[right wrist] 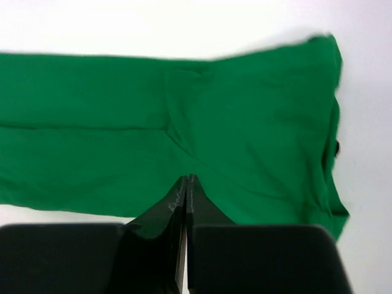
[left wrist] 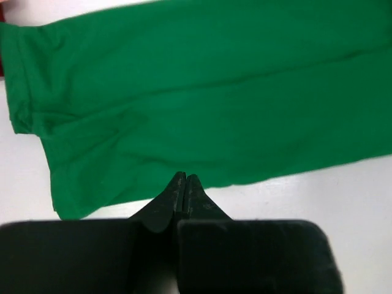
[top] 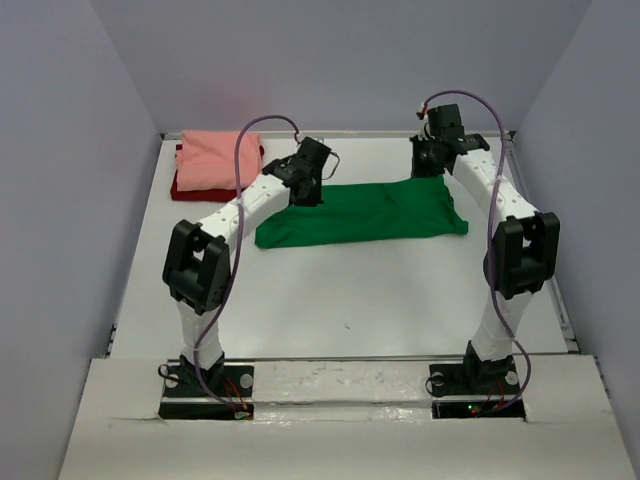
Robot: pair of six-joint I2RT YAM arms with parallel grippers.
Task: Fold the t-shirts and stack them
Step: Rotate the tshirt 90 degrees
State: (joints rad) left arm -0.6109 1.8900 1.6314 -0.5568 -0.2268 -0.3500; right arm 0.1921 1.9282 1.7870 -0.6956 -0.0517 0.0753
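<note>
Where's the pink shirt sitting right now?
In the top view, the salmon pink shirt lies folded at the table's far left corner, on top of the dark red shirt, left of the spread green shirt.

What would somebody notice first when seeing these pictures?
A bright green shirt lies stretched out across the middle of the white table, with the left claw and the right claw closed at its far edge. In the far left corner, a pink shirt sits folded on a dark red shirt.
</note>
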